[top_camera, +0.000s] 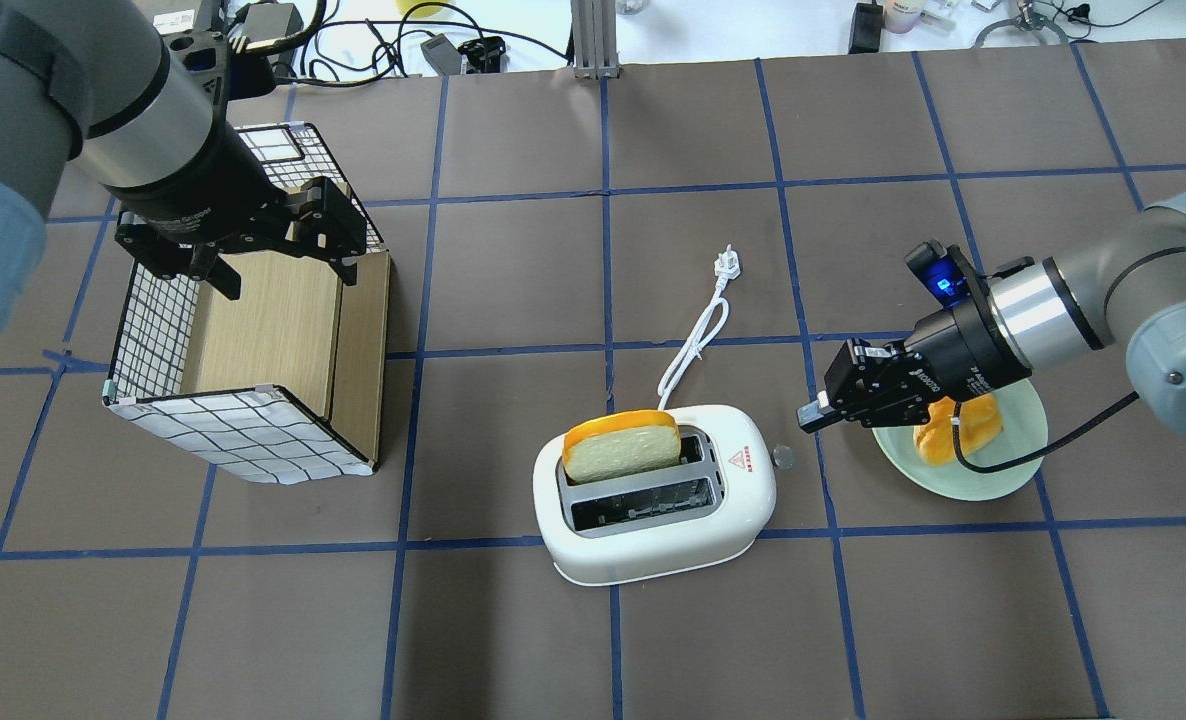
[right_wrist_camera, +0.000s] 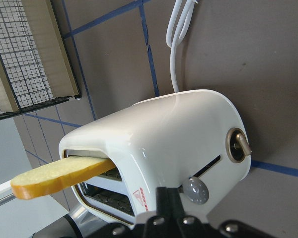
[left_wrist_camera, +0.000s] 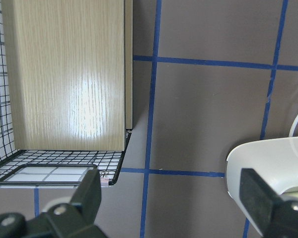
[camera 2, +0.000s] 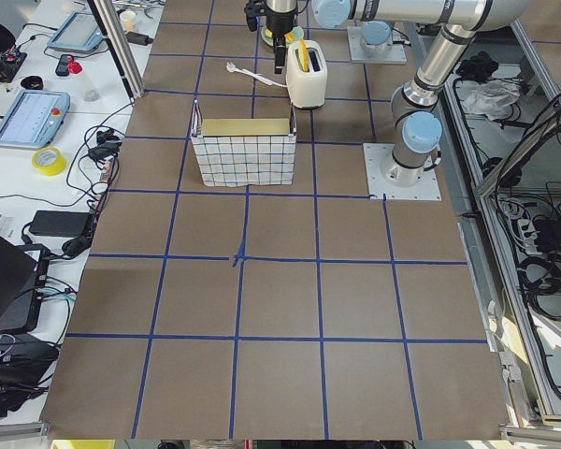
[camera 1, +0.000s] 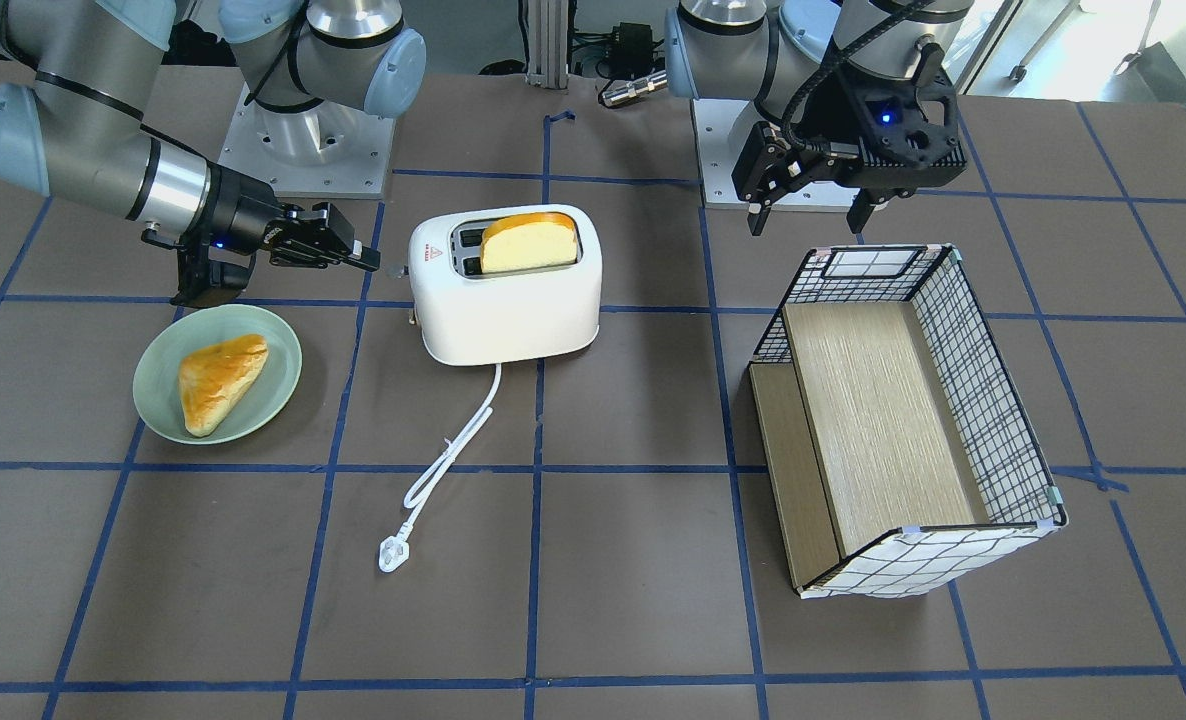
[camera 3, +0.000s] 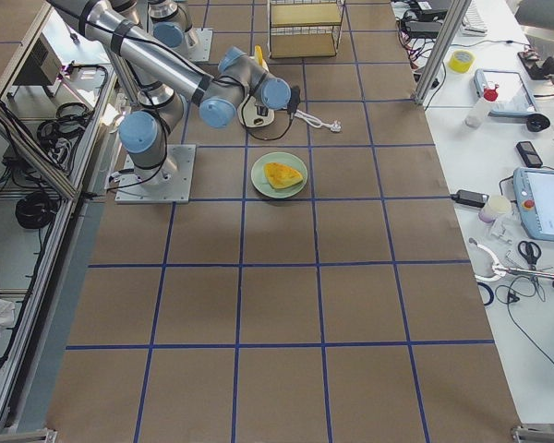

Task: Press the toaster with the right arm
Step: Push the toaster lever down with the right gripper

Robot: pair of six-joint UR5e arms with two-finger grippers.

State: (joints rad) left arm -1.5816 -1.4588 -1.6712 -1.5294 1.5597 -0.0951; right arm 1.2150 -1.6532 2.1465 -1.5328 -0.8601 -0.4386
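Observation:
The white two-slot toaster (camera 1: pixel 513 310) stands mid-table with a slice of bread (camera 1: pixel 528 240) sticking up from one slot; it also shows in the overhead view (top_camera: pixel 673 530). Its grey lever knob (top_camera: pixel 782 457) is on the end that faces my right gripper (top_camera: pixel 808 418). That gripper is shut and empty, slanting down above the table, its tip a short way from the knob. In the right wrist view the shut fingertips (right_wrist_camera: pixel 164 201) sit just left of the knob (right_wrist_camera: pixel 195 191). My left gripper (top_camera: pixel 288 282) is open and empty above the basket.
A green plate (camera 1: pixel 273 400) with a pastry (camera 1: pixel 218 380) lies under the right wrist. The toaster's white cord and plug (camera 1: pixel 391 552) trail away from the robot. A wire basket (camera 1: pixel 953 400) with a wooden shelf stands on the robot's left side.

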